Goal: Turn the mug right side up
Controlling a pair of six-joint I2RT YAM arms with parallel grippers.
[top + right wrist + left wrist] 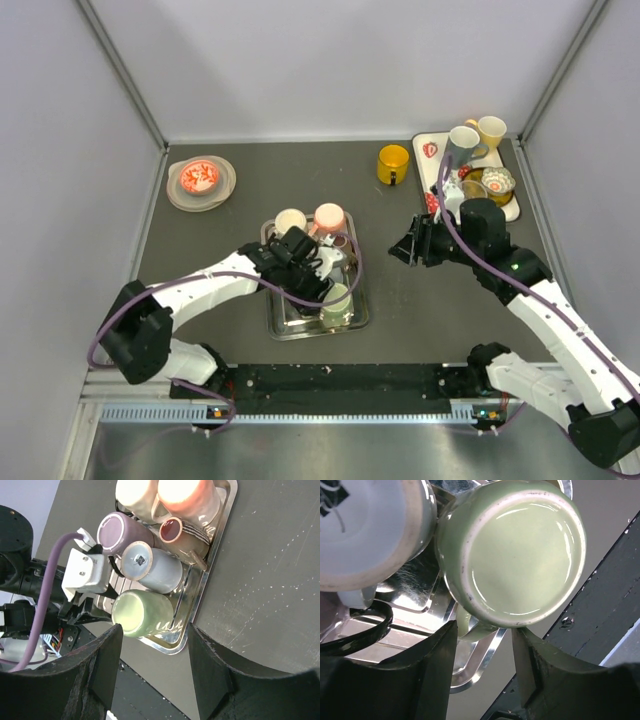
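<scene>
- The centre tray (300, 334) lies mid-tabletop, toward the near edge.
- Inside it, the near mug (336, 305) occupies the near-right corner.
- The far-left mug (291, 221) and far-right mug (329, 216) sit side by side at its far end.
- The dish (201, 182) lies toward the far-left corner.
- The corner tray (516, 200) occupies the far-right corner.
- The lone mug (393, 163) stands just left of it.

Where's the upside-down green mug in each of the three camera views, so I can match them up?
Top external: green mug sits base up at the near right corner of the metal tray.
Left wrist: the mug fills the upper centre, base toward the camera.
Right wrist: the mug is lower centre-left.
Shared landmark: the tray beneath it.
</scene>
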